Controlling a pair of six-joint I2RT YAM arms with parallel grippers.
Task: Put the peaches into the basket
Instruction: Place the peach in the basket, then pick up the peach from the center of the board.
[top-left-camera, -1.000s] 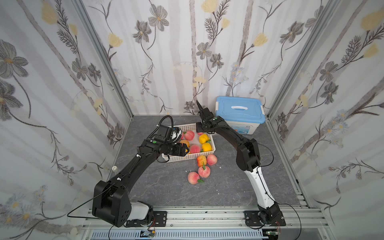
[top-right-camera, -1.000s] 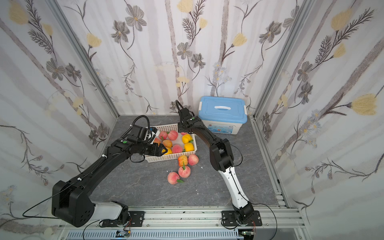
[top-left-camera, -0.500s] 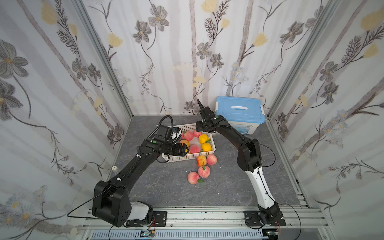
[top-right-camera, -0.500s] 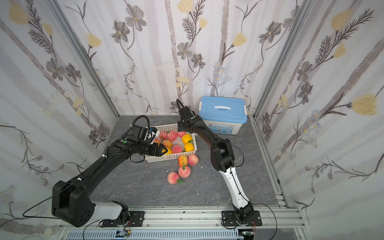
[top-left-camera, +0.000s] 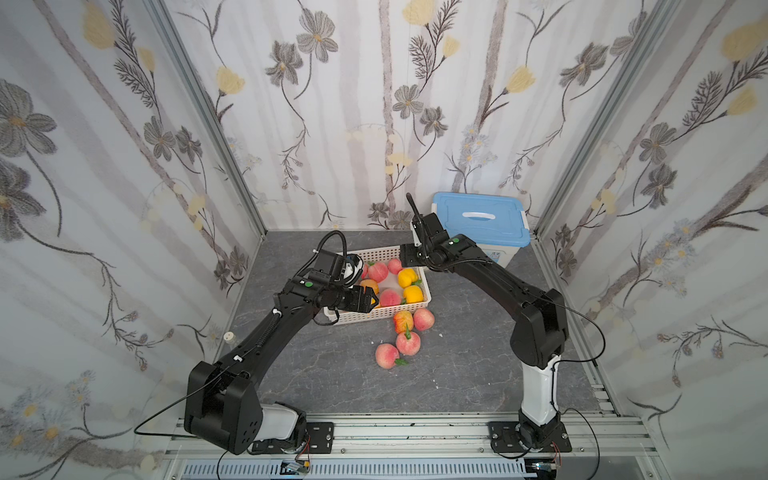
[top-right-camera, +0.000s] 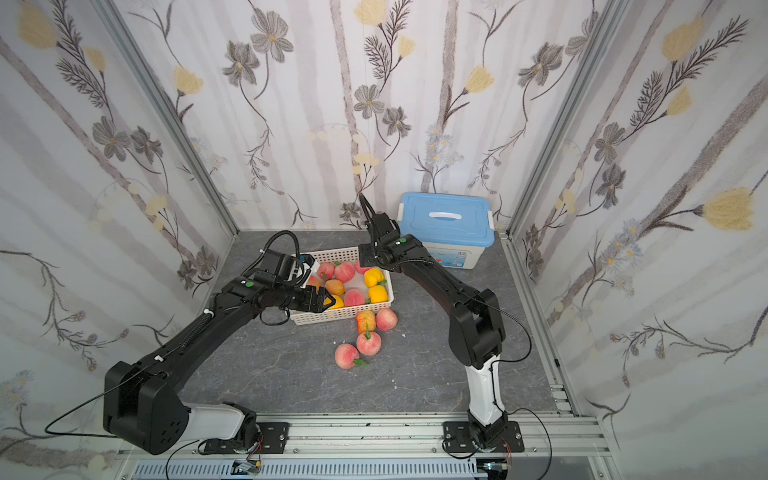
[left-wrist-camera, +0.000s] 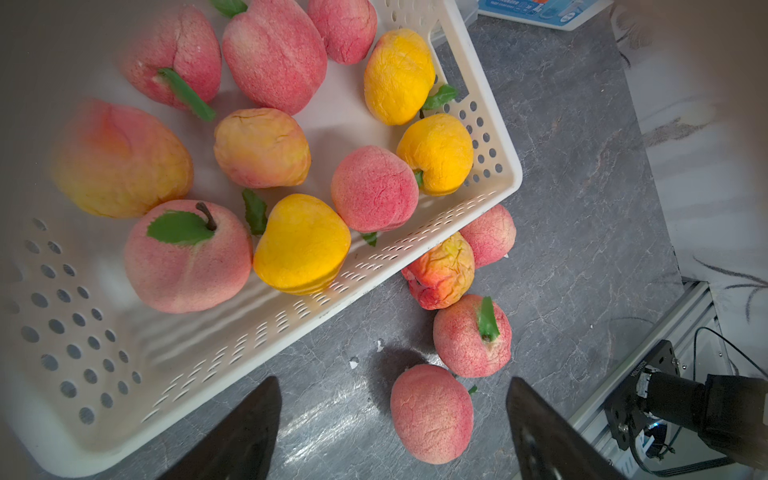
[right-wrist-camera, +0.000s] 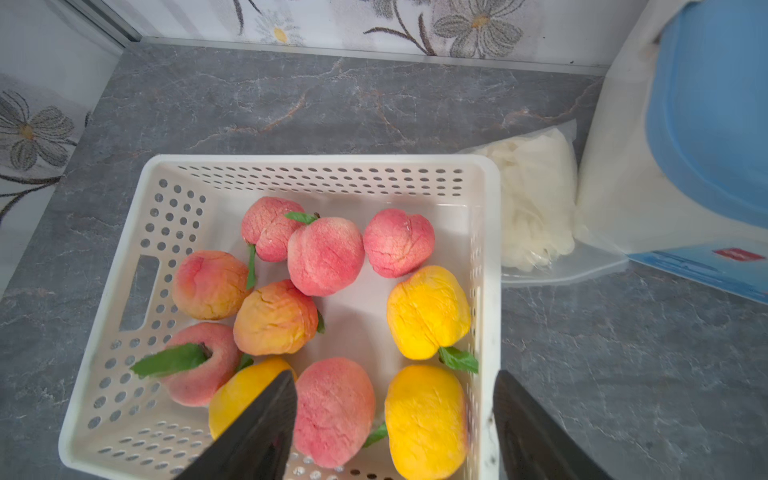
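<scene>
Ten peaches are already lying inside the basket (top-left-camera: 374, 315), and four are sitting outside it on the grey table. Two of them (left-wrist-camera: 440, 272) are pressing against the basket's near wall, a third (left-wrist-camera: 471, 336) is touching those, and the outermost peach (left-wrist-camera: 432, 413) is lying just beside the third.

The left gripper (left-wrist-camera: 392, 380) is hovering by the near wall with its fingers wide apart and nothing between them. The outermost peach is showing partly between the two fingertips in the left wrist view. The right gripper (right-wrist-camera: 395, 374) is hanging over the basket's right end, its fingers also apart and holding nothing.

The step in hand is probably the left arm's next pickup. The outermost peach is looking like the best target, since it has the most open table around it. How high the gripper is riding above the wall is hard to judge from these views, so it should be clearing the rim before it drops. The fingers should be straddling the fruit at its widest part, away from the leaf. They should be closing gently, because the wrinkled skins suggest soft foam. The right arm should be keeping out of the left arm's path back to the basket
</scene>
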